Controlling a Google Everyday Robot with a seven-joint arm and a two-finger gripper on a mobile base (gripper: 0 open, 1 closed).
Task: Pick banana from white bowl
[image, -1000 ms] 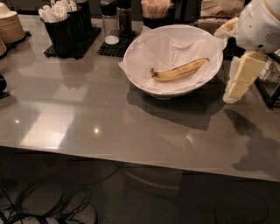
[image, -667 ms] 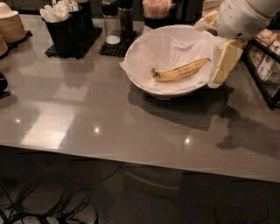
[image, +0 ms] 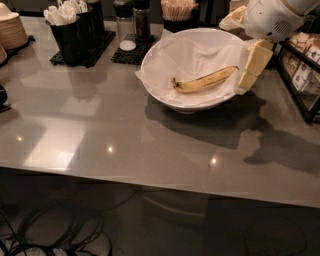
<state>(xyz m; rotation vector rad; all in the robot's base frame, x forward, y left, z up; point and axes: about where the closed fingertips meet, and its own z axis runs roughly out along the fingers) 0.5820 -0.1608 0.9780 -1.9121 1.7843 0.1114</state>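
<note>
A yellow banana (image: 205, 80) with brown speckles lies across the middle of the white bowl (image: 197, 106), dark stem end to the left. The bowl is lined with crinkled white paper and stands on the grey table (image: 100, 145), right of centre at the back. My gripper (image: 248, 75) hangs from the white arm at the top right. It sits over the bowl's right rim, just right of the banana's right tip and not holding it.
A stack of tan plates (image: 11, 30) stands at the far left. A black holder with white utensils (image: 70, 30), shakers (image: 131, 22) and a cup of sticks (image: 177, 12) line the back. A dark rack with packets (image: 302, 75) stands at the right edge.
My gripper has moved left, from beside the bowl's right side to over its right rim, close to the banana's tip. The banana and bowl have not moved.
</note>
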